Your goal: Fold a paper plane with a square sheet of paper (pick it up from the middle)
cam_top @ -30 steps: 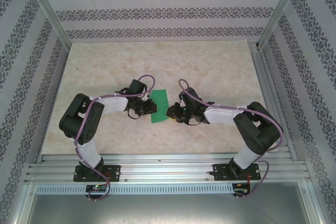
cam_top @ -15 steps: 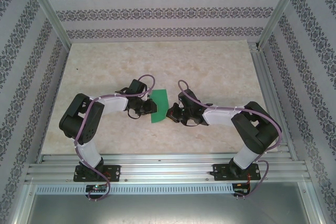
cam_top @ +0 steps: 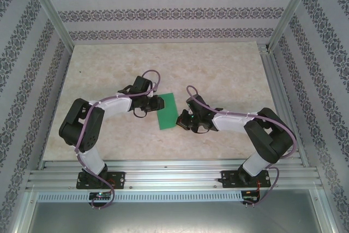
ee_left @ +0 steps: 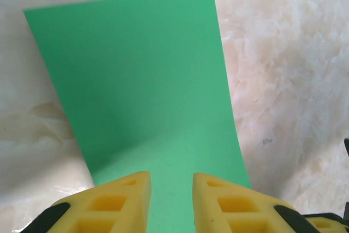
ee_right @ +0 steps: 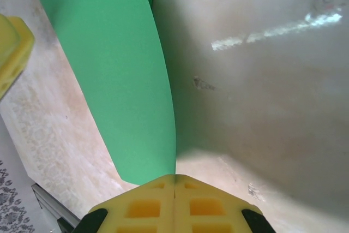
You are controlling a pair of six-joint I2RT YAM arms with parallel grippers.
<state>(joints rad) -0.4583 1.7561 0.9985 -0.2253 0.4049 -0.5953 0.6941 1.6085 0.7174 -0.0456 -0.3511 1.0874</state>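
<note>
Top external view: the sheet (cam_top: 166, 112) lies at the middle of the table (cam_top: 109, 69), between the two claws. The right claw (cam_top: 179, 119) meets its lower right edge. In the right wrist view this claw (ee_right: 174, 177) is closed, with the edge of the curved sheet (ee_right: 109, 69) running into the seam between the pads, so it appears to be pinching the paper. The left claw (cam_top: 158, 103) sits at the sheet's upper left edge. Its wrist view shows the claw (ee_left: 170, 178) slightly parted, green showing through the gap and nothing clamped.

The step looks like a fold. To do it well, the right claw should carry its edge over in a slow arc while the left steadies the far side, so the sheet does not slide before the edges line up.

Compared with a second ago, the right claw has closed, the left claw has moved up the frame, and the sheet looks a little wider.
</note>
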